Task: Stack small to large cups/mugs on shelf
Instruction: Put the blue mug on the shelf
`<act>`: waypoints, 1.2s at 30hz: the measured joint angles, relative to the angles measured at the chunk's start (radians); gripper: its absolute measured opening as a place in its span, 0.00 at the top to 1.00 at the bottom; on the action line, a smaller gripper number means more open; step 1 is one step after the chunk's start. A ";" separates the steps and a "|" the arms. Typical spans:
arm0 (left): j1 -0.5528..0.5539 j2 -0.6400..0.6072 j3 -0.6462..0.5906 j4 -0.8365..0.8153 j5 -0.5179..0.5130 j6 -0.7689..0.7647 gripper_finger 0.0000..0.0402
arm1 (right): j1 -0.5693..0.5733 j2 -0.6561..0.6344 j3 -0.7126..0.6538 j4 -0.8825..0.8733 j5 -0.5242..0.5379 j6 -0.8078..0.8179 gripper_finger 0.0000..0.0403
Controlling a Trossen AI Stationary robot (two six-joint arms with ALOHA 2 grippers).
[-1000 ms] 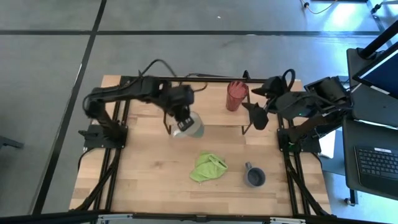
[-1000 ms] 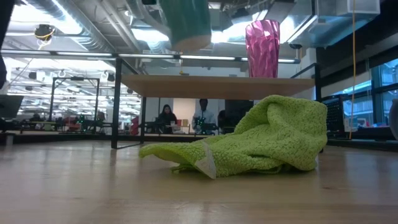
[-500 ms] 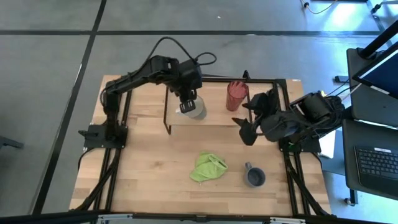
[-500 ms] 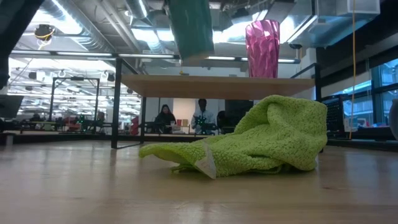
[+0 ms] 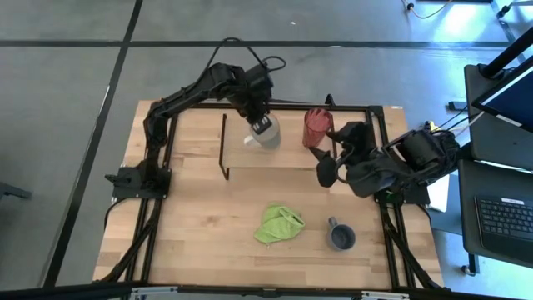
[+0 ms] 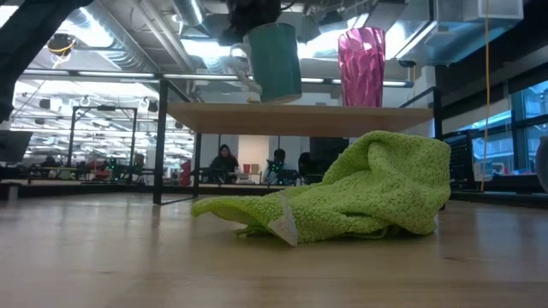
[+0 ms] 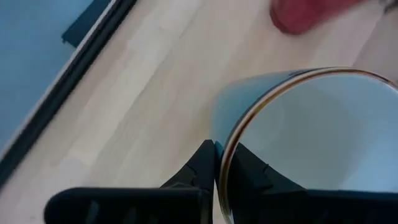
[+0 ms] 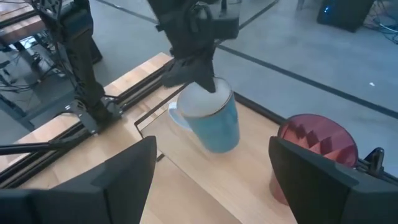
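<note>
My left gripper [image 5: 260, 125] is shut on a pale teal mug [image 6: 274, 62] with a white inside and a handle. It holds the mug over the light-wood shelf [image 6: 300, 118], left of the red ribbed tumbler [image 5: 316, 127], which stands upright on the shelf's right end. The mug also shows in the right wrist view [image 8: 211, 121]. My right gripper [image 8: 211, 186] is open and empty, near the shelf's right end and facing the mug. A small grey-blue mug [image 5: 341, 237] stands on the table near the front right. My left gripper pinches the mug's rim [image 7: 219, 163], one finger inside the mug and one outside. The fingers [image 8: 205, 78] come from above, pointing down. The mug hangs below them, mouth up and slightly tilted, its bottom close above the shelf board.
A light green cloth [image 5: 279, 223] lies crumpled on the table in front of the shelf, left of the grey-blue mug. The shelf's black rod legs [image 5: 223, 146] stand at its left end. Black frame rails run along the table's left and right edges.
My left gripper has carried the mug from the shelf's near left corner toward the table's far edge and right. The mug is now over the shelf, close to the red tumbler. My right gripper has shifted a little toward the table's left and near edge, still open.
</note>
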 joint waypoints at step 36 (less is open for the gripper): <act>-0.102 0.000 0.000 -0.035 -0.086 -0.746 0.96 | -0.275 -0.187 0.000 -0.001 0.044 -0.358 0.23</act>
